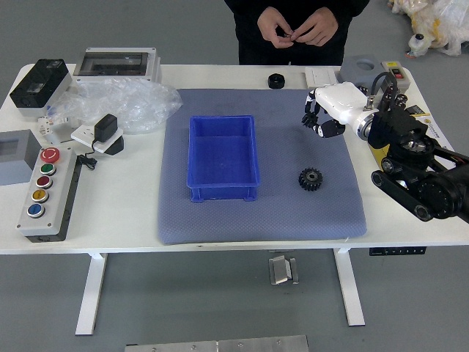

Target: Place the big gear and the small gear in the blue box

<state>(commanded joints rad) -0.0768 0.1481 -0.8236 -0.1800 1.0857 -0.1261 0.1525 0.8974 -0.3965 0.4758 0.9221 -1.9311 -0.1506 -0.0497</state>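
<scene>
Near right mat edge (355,202), black gear (311,179)

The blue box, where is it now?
In the head view, the blue box sits on the left part of the gray mat, with a black gear to its right.

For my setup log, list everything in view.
Table: one, white, centre
Mat: one, greyish blue, on table
Box: one, blue, mat's left
Big gear: one, black, mat's right
Small gear: one, black, in robot hand
Round piece: one, black, far edge
Button panel: one, grey, table's left
Plastic: two heaps, clear, left, far right
Boxes, devices, papers: several, mixed colours, both sides
Metal part: one, silver, below table
Person: one, black clothing, far side, hands together
Right arm: one, black, right
</scene>
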